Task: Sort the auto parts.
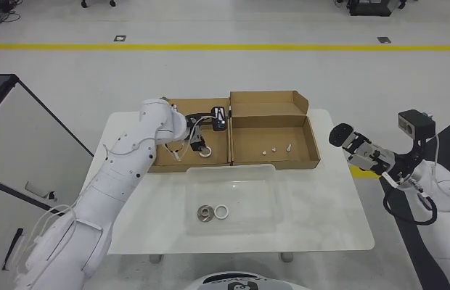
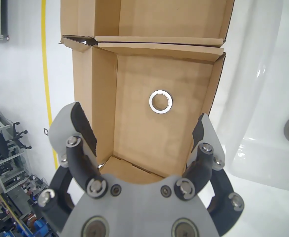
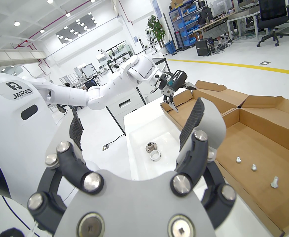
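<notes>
Metal ring lies inside the cardboard box, left jaws spread empty above it, right jaws likewise, well aside.

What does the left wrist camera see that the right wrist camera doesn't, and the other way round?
Left wrist view: a shiny metal ring lying flat on the floor of the cardboard box.
Right wrist view: three bolts in the other box, a white ring in the white tray, and the open right gripper.
Both: the two brown boxes side by side, the tray, the grey flanged part lying in it, and the open left gripper above the first box.
</notes>
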`<state>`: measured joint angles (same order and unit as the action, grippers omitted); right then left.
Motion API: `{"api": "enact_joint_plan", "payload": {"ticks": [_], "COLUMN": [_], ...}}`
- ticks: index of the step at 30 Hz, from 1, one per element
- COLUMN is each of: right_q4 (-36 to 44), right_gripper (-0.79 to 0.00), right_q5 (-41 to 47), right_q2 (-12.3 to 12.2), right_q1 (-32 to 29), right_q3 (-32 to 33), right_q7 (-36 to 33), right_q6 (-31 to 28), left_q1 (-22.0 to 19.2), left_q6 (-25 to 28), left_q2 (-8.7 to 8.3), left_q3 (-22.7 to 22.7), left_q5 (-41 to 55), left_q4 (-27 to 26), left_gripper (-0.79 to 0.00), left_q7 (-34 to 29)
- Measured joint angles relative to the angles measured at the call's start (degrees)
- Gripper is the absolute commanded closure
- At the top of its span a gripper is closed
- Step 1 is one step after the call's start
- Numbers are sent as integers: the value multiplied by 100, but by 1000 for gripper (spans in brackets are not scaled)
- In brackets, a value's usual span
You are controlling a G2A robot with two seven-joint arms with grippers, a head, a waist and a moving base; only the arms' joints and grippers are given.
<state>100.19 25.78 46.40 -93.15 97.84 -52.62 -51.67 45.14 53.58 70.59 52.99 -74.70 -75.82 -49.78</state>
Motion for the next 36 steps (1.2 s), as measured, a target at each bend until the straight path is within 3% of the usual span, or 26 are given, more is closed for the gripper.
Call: {"api": "enact_joint_plan", "payload": {"ticks": [5,10,19,23,27,33,36], "right_q4": [0,0,0,0,0,0,0], "right_gripper": [-785,-785,-785,-785,-785,-785,-785], "right_q5": [0,0,0,0,0,0,0], "right_q2": [0,0,0,0,0,0,0], "right_q1": [0,0,0,0,0,0,0], "right_q3": [0,0,0,0,0,0,0], "right_q7": [0,0,0,0,0,0,0], "right_q6": [0,0,0,0,0,0,0], "left_q1": [239,339,-203,-524,-835,-1231,-1272], "left_q6": [-224,-965,-2206,-2522,-2678,-2785,-2798], "left_q2": [-102,-310,-869,-1085,-1217,-1240,-1238], "left_q3": [0,-404,-1576,-2018,-2527,-3074,-3102], "left_q5": [702,1657,3271,3805,4360,4952,4969], "left_q4": [-666,-1620,-2739,-2926,-2793,-2647,-2651], "left_gripper": [-785,-785,-785,-785,-785,-785,-785], "left_q7": [-323,-1068,-2306,-2620,-2773,-2879,-2890]}}
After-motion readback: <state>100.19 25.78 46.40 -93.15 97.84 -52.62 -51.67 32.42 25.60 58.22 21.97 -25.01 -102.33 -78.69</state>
